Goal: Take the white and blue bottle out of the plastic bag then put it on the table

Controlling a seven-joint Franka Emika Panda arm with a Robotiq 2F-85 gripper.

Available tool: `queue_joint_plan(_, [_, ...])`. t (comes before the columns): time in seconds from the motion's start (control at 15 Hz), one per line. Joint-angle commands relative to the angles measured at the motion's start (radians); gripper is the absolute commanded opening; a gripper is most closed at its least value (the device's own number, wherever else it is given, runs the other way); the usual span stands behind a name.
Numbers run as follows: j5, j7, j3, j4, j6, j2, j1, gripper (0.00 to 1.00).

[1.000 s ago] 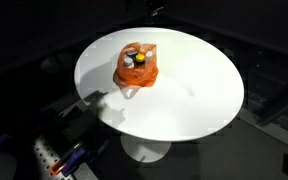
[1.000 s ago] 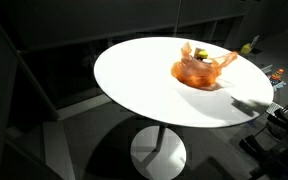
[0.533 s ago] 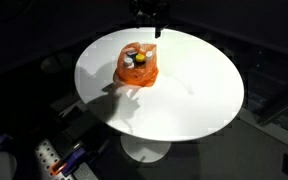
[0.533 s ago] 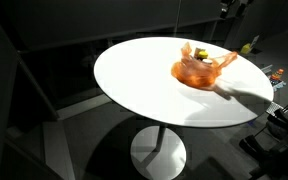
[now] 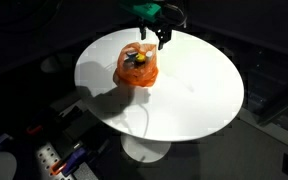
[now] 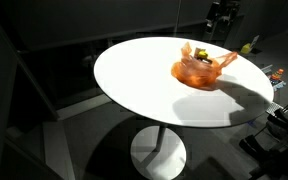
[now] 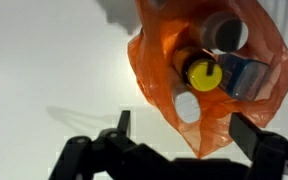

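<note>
The gripper (image 7: 184, 135) stands with its jaws spread wide and holds nothing; in the wrist view one finger (image 7: 122, 124) sits over bare table and the other over the edge of the bag. In both exterior views the gripper (image 5: 152, 40) (image 6: 219, 28) hangs above and just behind the orange plastic bag (image 5: 137, 68), clear of it. A second ago it was almost out of both exterior views, and half a second ago it showed only at the top edge. It has since come down closer to the bag.

The bag (image 7: 214, 80) lies open on the round white table (image 5: 189, 100), unmoved across the frames. The white and blue bottle (image 7: 242, 70) is inside the bag, against its far wall, beside a yellow-capped item (image 7: 205, 73). A pale rounded object (image 7: 187, 107) lies below these; what it is cannot be told. In an exterior view the bag (image 6: 199, 68) sits near the table's (image 6: 144, 90) far rim.
</note>
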Motion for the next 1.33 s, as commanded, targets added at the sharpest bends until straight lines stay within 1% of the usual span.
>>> queue_joint_plan(0.0, [0.027,-0.032,0.026,0.074,-0.014,0.080,-0.029,1.00])
queue_joint_plan(0.2, [0.040,-0.049,0.042,0.107,-0.023,0.127,-0.041,1.00])
queue_joint_plan(0.6, [0.018,-0.032,0.050,0.151,-0.024,0.194,-0.037,1.00])
queue_joint_plan(0.73, [0.010,-0.010,0.043,0.130,-0.026,0.174,-0.031,1.00])
queue_joint_plan(0.8, [0.009,-0.012,0.044,0.115,0.001,0.181,-0.029,1.00])
queue_joint_plan(1.27, [-0.001,-0.004,0.042,0.124,0.003,0.189,-0.021,1.00])
